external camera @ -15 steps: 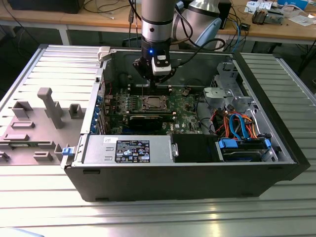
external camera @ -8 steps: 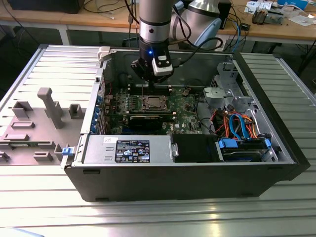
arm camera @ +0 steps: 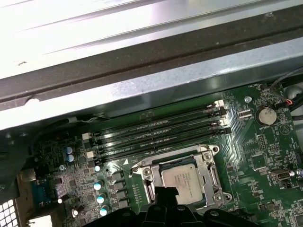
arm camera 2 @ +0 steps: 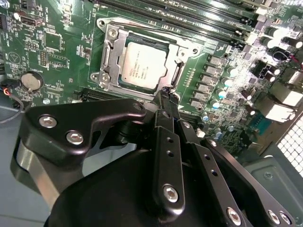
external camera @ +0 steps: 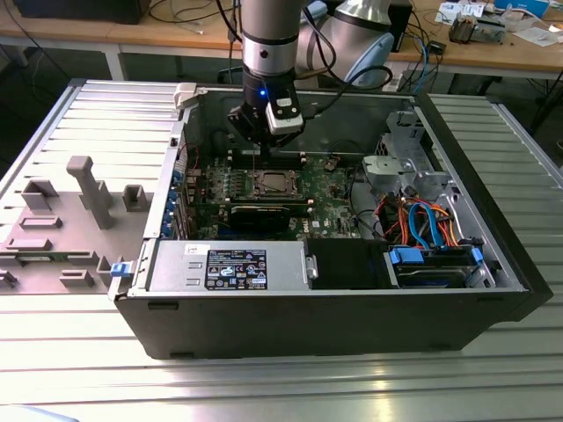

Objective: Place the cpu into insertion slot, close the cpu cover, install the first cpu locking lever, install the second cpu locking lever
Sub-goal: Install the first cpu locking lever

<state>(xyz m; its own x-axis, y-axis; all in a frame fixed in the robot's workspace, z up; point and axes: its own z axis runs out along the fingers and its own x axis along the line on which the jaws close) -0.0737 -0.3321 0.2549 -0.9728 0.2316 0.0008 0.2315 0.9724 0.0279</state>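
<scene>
Lying framed by the cpu cover (arm camera 2: 112, 56), cpu (arm camera 2: 142, 65) just beside clenched, empty jaws

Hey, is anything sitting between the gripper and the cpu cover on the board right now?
Nothing visible does. In the second wrist view the gripper hangs right at the edge of the cpu cover, which lies flat around the seated cpu. No cable or part crosses the short gap between them.

Overhead light streaks glare across the tabletop (external camera: 387, 387) in the exterior view and bleaches ribbed metal (arm camera: 94, 28) white in the first wrist view; the cpu (arm camera: 184, 182) gleams.
</scene>
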